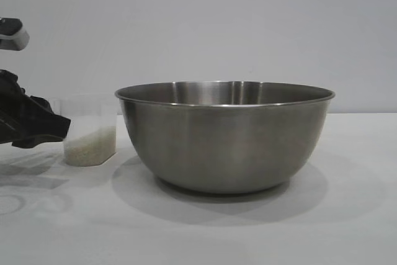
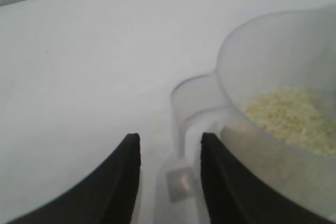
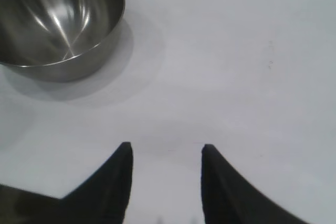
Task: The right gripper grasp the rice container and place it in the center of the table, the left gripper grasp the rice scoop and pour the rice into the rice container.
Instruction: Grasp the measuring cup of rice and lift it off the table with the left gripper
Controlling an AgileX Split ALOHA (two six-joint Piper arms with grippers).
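The rice container [image 1: 226, 134], a big steel bowl, stands empty on the white table [image 1: 347, 215] in the middle of the exterior view. The rice scoop [image 1: 90, 130], a clear cup about a third full of rice [image 1: 90, 145], stands upright to the bowl's left. My left gripper [image 1: 62, 127] is at the scoop's far-left side. In the left wrist view it [image 2: 169, 142] is open, with the scoop's loop handle [image 2: 181, 124] between the fingers and the rice [image 2: 291, 116] visible inside. My right gripper [image 3: 167, 150] is open and empty above bare table, far from the bowl [image 3: 58, 22].
A plain grey wall stands behind the table. Bare table lies in front of the bowl and to its right. The right arm is out of the exterior view.
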